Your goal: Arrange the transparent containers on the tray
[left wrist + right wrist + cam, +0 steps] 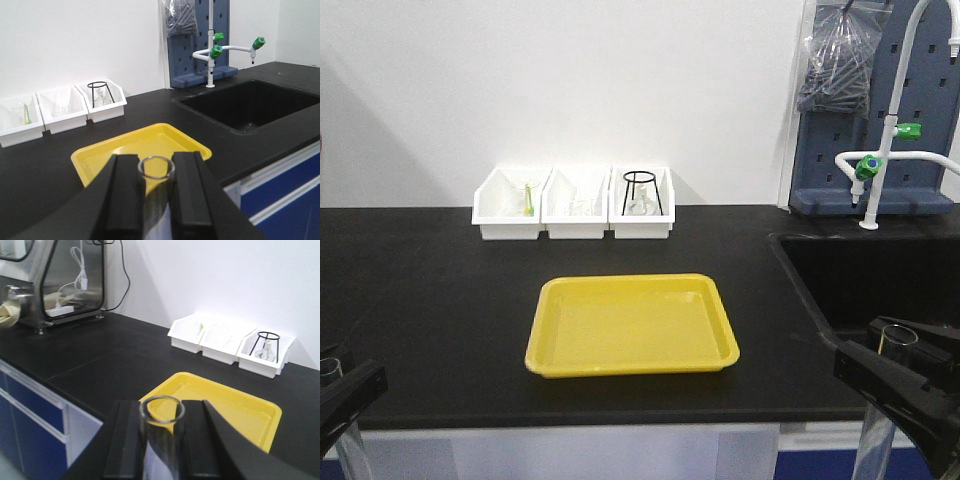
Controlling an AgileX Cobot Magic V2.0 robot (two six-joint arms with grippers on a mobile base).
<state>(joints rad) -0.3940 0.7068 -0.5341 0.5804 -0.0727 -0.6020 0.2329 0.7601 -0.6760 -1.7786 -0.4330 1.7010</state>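
Note:
The yellow tray [632, 325] lies on the black counter near its front edge, with nothing in it; it also shows as the tray [145, 145] and the tray [235, 407]. My left gripper [156, 172] is shut on a clear glass test tube [156, 169], held upright with its open rim on top; in the front view this gripper [345, 390] hangs at the lower left, off the counter's front edge. My right gripper [161, 412] is shut on a second test tube [161, 415], upright; in the front view the gripper [900, 375] sits lower right, tube rim [897, 338] showing.
Three white bins [574, 205] stand in a row at the back, with glassware and a black wire stand [642, 192]. A black sink [880, 275] is set into the counter at right, under a white tap with green knobs [880, 150]. A metal cabinet [55, 280] stands far left.

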